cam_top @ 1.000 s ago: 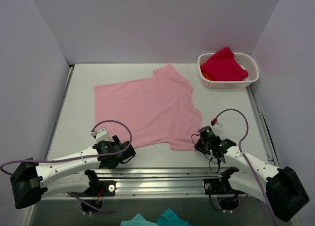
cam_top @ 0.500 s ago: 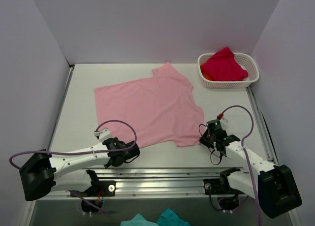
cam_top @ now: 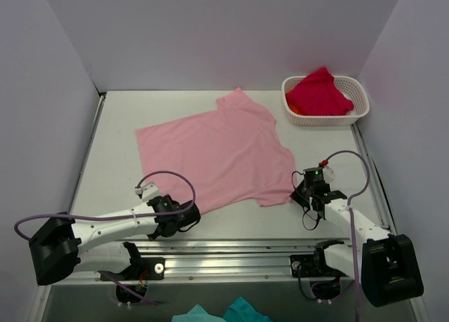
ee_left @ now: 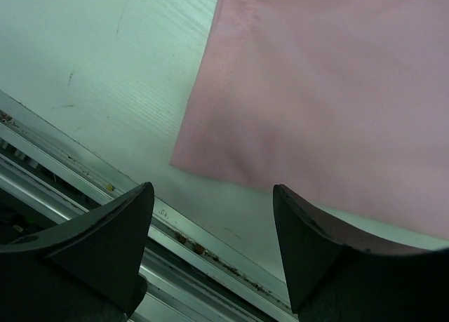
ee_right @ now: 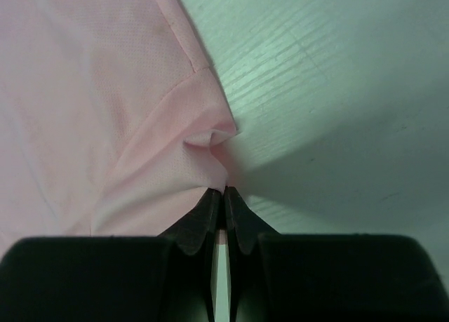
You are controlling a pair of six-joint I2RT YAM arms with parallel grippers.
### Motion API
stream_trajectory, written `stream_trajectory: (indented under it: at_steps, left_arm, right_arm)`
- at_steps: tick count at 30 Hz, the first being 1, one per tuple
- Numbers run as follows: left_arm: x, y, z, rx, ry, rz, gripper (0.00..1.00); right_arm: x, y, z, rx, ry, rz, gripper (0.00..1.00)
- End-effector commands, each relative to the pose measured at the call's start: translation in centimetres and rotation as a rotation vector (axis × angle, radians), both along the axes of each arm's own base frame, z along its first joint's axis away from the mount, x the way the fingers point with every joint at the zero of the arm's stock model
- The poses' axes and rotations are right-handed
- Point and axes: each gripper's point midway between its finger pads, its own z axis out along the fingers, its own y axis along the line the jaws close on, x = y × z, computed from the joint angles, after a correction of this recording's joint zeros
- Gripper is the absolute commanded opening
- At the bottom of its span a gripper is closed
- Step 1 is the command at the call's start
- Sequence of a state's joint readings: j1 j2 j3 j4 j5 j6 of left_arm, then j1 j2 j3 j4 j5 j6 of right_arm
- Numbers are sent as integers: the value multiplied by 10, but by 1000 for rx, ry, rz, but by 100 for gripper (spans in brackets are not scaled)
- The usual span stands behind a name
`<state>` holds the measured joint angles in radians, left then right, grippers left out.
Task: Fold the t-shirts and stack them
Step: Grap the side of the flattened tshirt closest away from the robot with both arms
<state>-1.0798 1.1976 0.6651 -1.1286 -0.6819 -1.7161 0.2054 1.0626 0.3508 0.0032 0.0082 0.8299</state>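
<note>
Now your right gripper (ee_right: 224, 193) is pinching the light pink t-shirt (cam_top: 210, 153) at its near right corner, jaws closed on bunched hem; your left gripper (ee_left: 212, 193) is hovering open over the near left corner. This soft, limp cotton is likely going to sag, so grip corners. It is lying flat on the table (cam_top: 112, 161); the crimson t-shirt (cam_top: 319, 92) is sitting crumpled in the far white lattice basket (cam_top: 361, 102).

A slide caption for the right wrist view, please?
Right gripper pinches an edge of the light pink cotton t-shirt.
</note>
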Motion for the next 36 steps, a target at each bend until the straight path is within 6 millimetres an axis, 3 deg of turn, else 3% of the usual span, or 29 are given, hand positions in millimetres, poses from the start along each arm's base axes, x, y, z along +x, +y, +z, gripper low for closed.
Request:
stream_trajectory:
  at_steps: [1,6,10,15,23,25,27,36]
  left_arm:
    - [0,-5,1,-12,2,-9,77]
    - [0,-7,-2,-11,9,-19,71]
    - [0,-12,-2,-33,5,-45,58]
    - [-1,-27,-1,-70,32,-94,59]
    - [-7,-32,-6,-90,49,-112,65]
    - [-4,-46,-8,-152,35,-139,65]
    - [-5,-51,-13,-171,42,-152,65]
    - [-10,-50,-37,-156,82,-131,63]
  right_arm:
    - [21,-7,17,13,-51,-13,0]
    - [31,-14,25,7,-64,-26,0]
    - [36,-20,22,9,-55,-33,0]
    - [43,-24,20,17,-45,-37,0]
    - [54,-33,30,24,-66,-58,0]
    - [54,-30,30,36,-69,-49,0]
    - [58,-39,33,36,-74,-78,0]
    - [58,-40,29,39,-66,-78,0]
